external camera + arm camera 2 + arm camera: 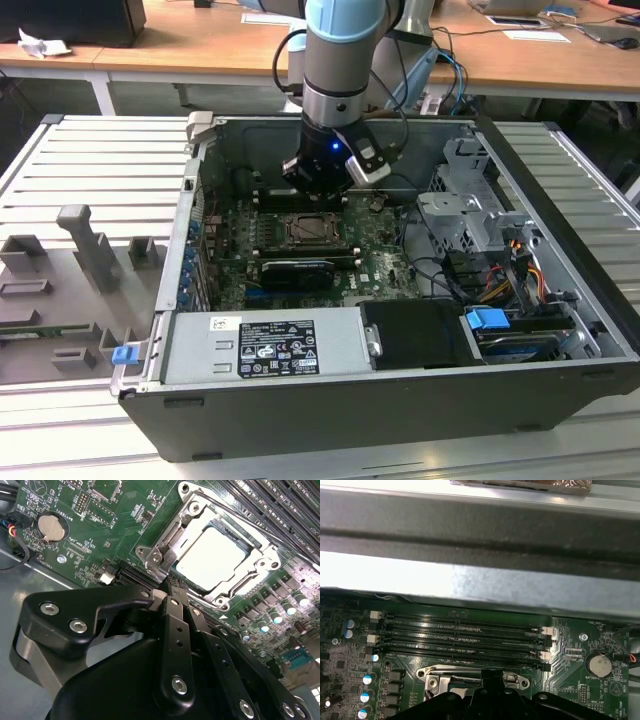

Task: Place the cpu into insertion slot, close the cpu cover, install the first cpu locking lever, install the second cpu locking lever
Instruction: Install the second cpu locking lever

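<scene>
Cpu (212,557) under cpu cover (167,555), second wrist view, fingers (175,615) together

1. You are working in a robotics lab or test workshop, not a home.
2. An open computer case (300,425) lies on a ribbed metal desk (100,150), its green circuit board (100,525) and the cpu (212,557) laid bare.
3. Grey moulded fixtures (85,240) sit beside it.
4. Behind your robot arm (340,60) and its trailing cables (447,70) stand wooden desks (200,50) with papers (535,35) on them.
</scene>
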You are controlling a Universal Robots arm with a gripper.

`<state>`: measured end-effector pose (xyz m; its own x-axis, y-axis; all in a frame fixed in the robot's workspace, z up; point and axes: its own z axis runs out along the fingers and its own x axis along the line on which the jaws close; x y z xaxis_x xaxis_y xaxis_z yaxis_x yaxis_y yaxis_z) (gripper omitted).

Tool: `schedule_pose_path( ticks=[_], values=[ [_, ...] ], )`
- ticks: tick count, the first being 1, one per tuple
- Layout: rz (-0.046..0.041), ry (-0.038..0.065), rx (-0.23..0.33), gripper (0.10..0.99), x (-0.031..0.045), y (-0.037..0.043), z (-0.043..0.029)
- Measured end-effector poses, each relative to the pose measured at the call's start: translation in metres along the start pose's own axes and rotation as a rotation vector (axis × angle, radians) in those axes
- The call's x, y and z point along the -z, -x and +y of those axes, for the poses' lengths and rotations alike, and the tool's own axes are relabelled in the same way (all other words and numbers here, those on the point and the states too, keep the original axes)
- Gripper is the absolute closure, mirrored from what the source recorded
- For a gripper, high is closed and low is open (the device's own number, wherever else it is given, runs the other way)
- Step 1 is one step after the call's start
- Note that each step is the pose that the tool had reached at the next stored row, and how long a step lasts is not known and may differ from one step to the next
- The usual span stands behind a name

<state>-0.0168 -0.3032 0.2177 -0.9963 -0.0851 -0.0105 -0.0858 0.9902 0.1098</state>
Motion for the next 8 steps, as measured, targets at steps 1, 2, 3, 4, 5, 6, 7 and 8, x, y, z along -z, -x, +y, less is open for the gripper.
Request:
schedule_pose_path(
  ticks=[1, 2, 3, 4, 5, 6, 7, 8],
  values=[
    [0.0000, 0.000, 0.000, 0.980, 0.0005, 0.0000, 0.0000],
    [-0.0002, 0.000, 0.000, 0.980, 0.0012, 0.0000, 0.0002],
    [-0.0001, 0.000, 0.000, 0.980, 0.0018, 0.0000, 0.0002],
    [-0.0001, 0.000, 0.000, 0.980, 0.0022, 0.0000, 0.0003],
    [-0.0001, 0.000, 0.000, 0.980, 0.0026, 0.0001, 0.0003],
    [-0.0002, 0.000, 0.000, 0.980, 0.0030, 0.0000, 0.0004],
    [-0.0001, 0.000, 0.000, 0.980, 0.0034, 0.0000, 0.0004],
    [-0.0002, 0.000, 0.000, 0.980, 0.0037, 0.0001, 0.0005]
  ],
)
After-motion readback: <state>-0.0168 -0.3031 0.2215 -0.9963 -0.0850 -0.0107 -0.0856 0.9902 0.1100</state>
